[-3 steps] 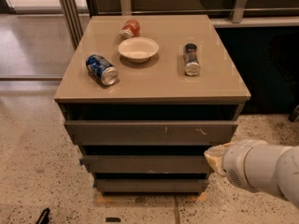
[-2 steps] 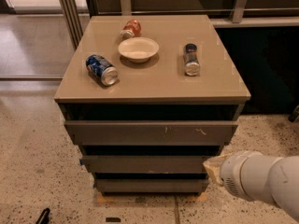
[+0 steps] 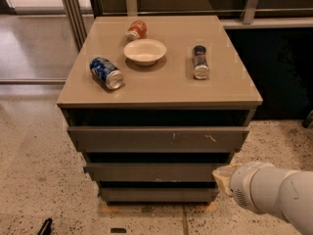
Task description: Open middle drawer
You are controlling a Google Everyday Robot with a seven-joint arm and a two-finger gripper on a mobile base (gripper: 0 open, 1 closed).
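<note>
The cabinet is standing on a speckled floor, with three drawer fronts stacked below the worktop.

The middle drawer is showing a plain grey-brown front. It is sitting between the larger top drawer, which is bearing pale scratch marks, and the narrow bottom drawer. A dark gap is running above each front. The three fronts are stepping inward from top to bottom, and the middle one is lying slightly behind the top one.

The claw is appearing as a pale beige tip on the end of the white arm, which is entering from the lower right. The tip is sitting at the right end of the middle drawer front, touching it or just beside it; which of the two cannot be told. Whether the claw is apart or together cannot be told either.

On the worktop, a blue can is lying on its side near the left edge. A white bowl is sitting near the centre, with a red can lying just behind it. A dark can is lying on its side to the right, well apart from the bowl.
</note>
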